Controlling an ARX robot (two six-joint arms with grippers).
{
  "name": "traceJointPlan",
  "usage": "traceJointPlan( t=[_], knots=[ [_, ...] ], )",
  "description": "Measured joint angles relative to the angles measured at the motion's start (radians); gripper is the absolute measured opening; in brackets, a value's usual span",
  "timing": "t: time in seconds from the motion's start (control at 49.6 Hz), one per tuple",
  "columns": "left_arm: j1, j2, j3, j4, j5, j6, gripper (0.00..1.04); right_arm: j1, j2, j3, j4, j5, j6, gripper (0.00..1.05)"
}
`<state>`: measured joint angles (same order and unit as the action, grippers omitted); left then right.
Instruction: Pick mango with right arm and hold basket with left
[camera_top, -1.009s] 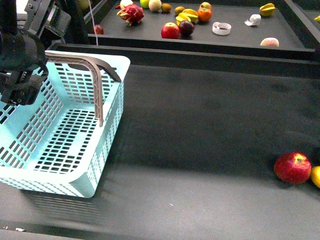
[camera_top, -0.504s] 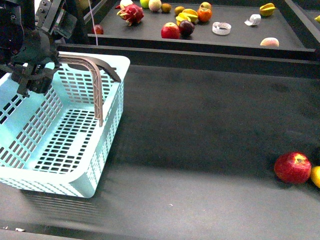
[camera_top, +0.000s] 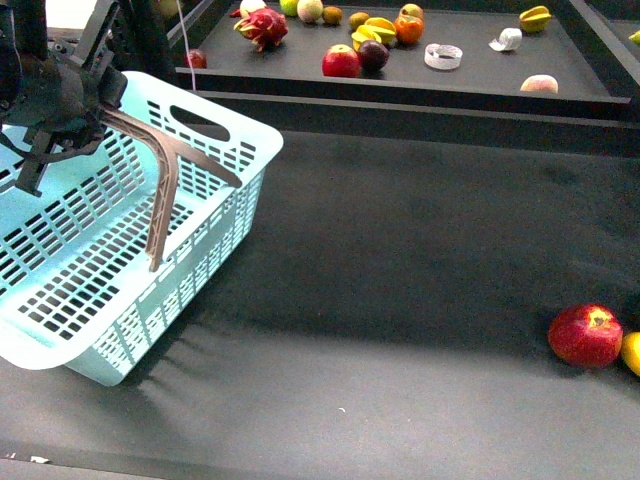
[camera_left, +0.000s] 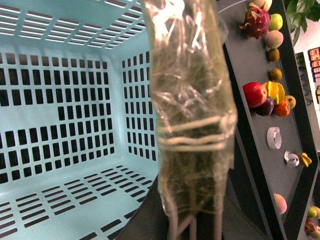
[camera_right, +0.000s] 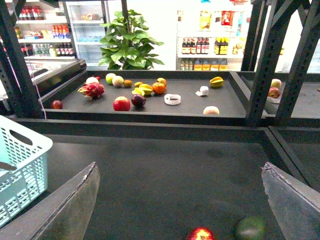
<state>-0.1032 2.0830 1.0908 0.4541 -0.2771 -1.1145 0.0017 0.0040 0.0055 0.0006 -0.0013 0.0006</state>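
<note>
The light-blue basket (camera_top: 205, 255) sits tilted at the left of the dark table, its far side raised. My left gripper (camera_top: 52, 112) is shut on the basket's far rim beside its handle (camera_top: 165, 190) slot. In the left wrist view a tape-wrapped finger (camera_left: 192, 120) crosses the basket's slotted inside (camera_left: 60, 125). The yellow mango (camera_top: 632, 353) lies at the table's right edge, cut off by the frame and touching a red apple (camera_top: 585, 335). My right gripper (camera_right: 180, 200) is open above the table; the apple (camera_right: 200, 234) and the mango (camera_right: 251, 227), a dim blur, lie beyond it.
A raised black ledge (camera_top: 420, 108) separates the table from a back shelf. On the shelf lie a dragon fruit (camera_top: 262, 27), a red apple (camera_top: 341, 62), star-shaped fruits (camera_top: 375, 33), a peach (camera_top: 540, 85) and a tape roll (camera_top: 443, 56).
My left gripper rose and moved back, lifting the basket's far side; the basket tipped and turned, and the gripper's finger swung to the left. The apple and mango stayed put.
</note>
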Motion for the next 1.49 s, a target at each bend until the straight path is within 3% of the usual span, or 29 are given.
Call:
traceJointPlan(
  t=[0.404,0.868,1.493],
  knots=[
    [-0.020,-0.230,-0.168,0.082,0.027,0.203,0.06,0.000,0.000,0.000,0.000,0.000,0.000,0.96],
    [-0.168,-0.436,-0.434,0.278,0.082,0.642,0.06,0.000,0.000,0.000,0.000,0.000,0.000,0.96],
    [-0.295,-0.459,-0.558,0.469,0.227,0.881,0.06,0.000,0.000,0.000,0.000,0.000,0.000,0.96]
  ],
)
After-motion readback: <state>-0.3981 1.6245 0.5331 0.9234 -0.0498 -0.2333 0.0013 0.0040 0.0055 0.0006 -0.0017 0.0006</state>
